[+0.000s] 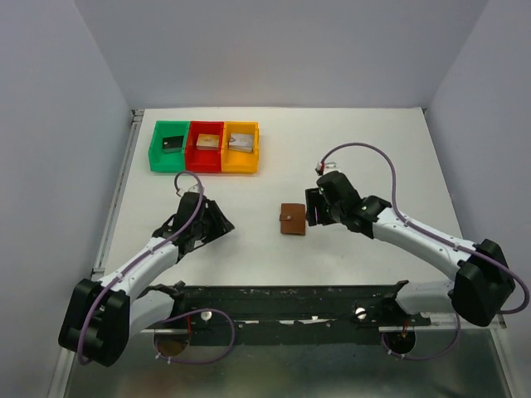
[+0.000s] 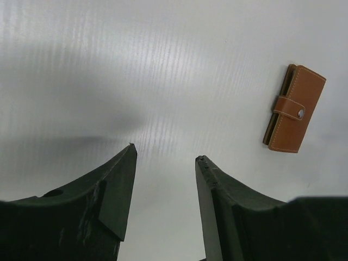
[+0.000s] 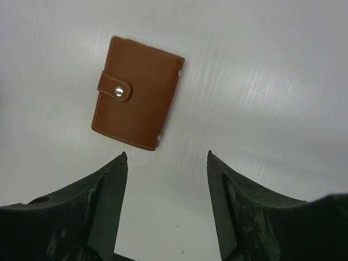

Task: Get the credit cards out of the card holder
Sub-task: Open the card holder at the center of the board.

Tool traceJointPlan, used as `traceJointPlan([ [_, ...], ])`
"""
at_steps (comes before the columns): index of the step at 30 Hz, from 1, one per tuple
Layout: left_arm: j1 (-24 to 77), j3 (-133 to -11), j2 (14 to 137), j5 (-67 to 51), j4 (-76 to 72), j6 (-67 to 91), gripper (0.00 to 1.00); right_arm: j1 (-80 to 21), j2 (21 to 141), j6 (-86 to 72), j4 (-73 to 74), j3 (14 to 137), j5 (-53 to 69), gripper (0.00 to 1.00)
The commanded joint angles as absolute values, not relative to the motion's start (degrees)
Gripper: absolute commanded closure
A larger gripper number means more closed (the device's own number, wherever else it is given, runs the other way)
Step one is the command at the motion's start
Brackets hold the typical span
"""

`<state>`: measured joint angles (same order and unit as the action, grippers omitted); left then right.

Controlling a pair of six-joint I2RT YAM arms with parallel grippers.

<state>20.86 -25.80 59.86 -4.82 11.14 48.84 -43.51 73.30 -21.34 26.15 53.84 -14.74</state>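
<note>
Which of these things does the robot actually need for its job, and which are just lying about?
For the job:
- card holder, closed and snapped shut; no cards in sight
- left tool and right tool, both open and empty

Just lying about:
- green bin, red bin and orange bin, side by side at the far left
- a small block in each

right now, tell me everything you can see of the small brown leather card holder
The small brown leather card holder is closed and lies flat near the middle of the white table. It looks like smooth tan leather with pale stitching along its edges. A short tab strap wraps over one side, fastened by a round silver snap. Pale slivers peek out at the opposite edge; no cards show. Only the table touches it.
</note>
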Motion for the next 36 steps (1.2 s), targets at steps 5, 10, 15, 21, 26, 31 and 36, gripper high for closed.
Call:
traceJointPlan([
  [5, 22.4, -26.4, 63.8, -13.3, 4.5, 47.9, 0.43, -37.4, 80.4, -29.1, 14.8, 49.0, 5.1, 0.29],
  [10, 24.0, -25.3, 61.8, -12.0, 5.4, 47.3, 0.42, -35.2, 86.6, -30.1, 14.2, 51.5, 7.7, 0.29],
  [15, 24.4, -23.6, 58.2, -10.5, 6.8, 46.5, 0.41, -33.8, 91.9, -30.5, 14.2, 53.8, 8.5, 0.29],
  [21, 24.4, -22.1, 55.8, -10.5, 6.9, 46.7, 0.42, -32.8, 96.8, -30.3, 16.0, 57.6, 7.8, 0.30],
  [26, 24.4, -22.1, 54.5, -11.4, 7.1, 46.1, 0.42, -32.2, 100.4, -27.4, 17.7, 60.6, 8.5, 0.32],
  [31, 24.4, -22.1, 53.1, -11.9, 6.9, 46.0, 0.43, -32.3, 102.6, -24.2, 17.8, 62.4, 13.4, 0.35],
  [36, 24.4, -22.2, 52.6, -12.1, 6.7, 46.0, 0.43, -32.4, 103.9, -21.6, 16.2, 62.3, 21.3, 0.41],
])
